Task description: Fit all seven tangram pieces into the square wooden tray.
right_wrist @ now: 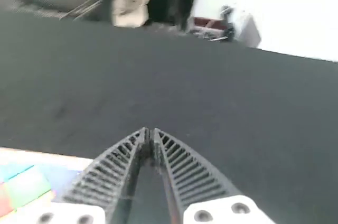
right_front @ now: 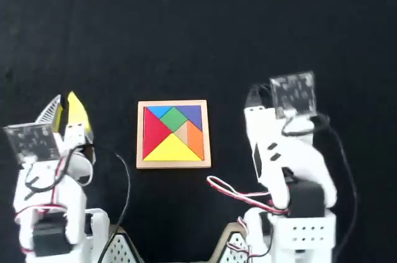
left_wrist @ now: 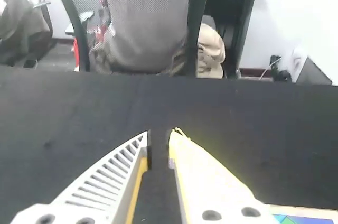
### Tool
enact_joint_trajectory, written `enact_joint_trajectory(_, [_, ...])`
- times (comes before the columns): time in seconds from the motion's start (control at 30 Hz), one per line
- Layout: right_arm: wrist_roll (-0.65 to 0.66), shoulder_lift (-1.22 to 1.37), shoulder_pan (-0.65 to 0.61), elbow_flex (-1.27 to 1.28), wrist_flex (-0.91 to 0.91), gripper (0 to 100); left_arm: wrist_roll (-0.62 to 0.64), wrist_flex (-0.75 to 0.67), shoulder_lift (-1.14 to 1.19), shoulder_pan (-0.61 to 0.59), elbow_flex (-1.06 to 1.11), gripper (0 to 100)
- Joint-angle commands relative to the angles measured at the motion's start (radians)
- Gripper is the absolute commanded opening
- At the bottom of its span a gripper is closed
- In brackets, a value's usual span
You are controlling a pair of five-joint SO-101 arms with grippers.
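The square wooden tray (right_front: 140,134) lies at the table's middle, between the two arms. Several coloured pieces lie flat inside it: a red triangle (right_front: 152,133), a yellow triangle (right_front: 172,149), a green square (right_front: 174,118), blue pieces (right_front: 192,114), an orange parallelogram (right_front: 196,140) and a tan patch (right_front: 182,131). My left gripper (right_front: 66,97), with one white and one yellow finger, hangs left of the tray, open by a narrow gap with nothing in it (left_wrist: 159,133). To the tray's right my black right gripper (right_wrist: 149,130) is shut and empty. A tray corner (right_wrist: 37,156) sits beside it.
Black cloth covers the table (right_front: 198,46). A red and white cable (right_front: 236,191) loops on the cloth near the right arm's base. Beyond the far edge stand a chair (left_wrist: 148,18) and room clutter.
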Motion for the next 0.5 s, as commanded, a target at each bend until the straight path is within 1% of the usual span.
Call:
enact_joint_trajectory(0.0, [-0.066,-0.102,0.060,0.116,-0.092,1.1,-0.005,-0.118,-0.038,0.013,0.203,7])
enact_joint_trajectory(0.13, [-0.078,-0.137,0.061,0.176,-0.098,1.1,-0.006,-0.172,-0.031,0.012,0.274,7])
enact_joint_trajectory(0.2, [-0.078,-0.142,0.074,0.229,-0.087,1.1,-0.009,-0.172,-0.038,0.010,0.337,7])
enact_joint_trajectory(0.33, [-0.078,-0.194,0.144,0.341,0.002,1.1,-0.011,-0.060,-0.038,-0.053,0.380,8])
enact_joint_trajectory(0.47, [-0.078,-0.329,0.155,0.435,0.031,1.1,-0.011,0.032,-0.038,-0.062,0.381,8])
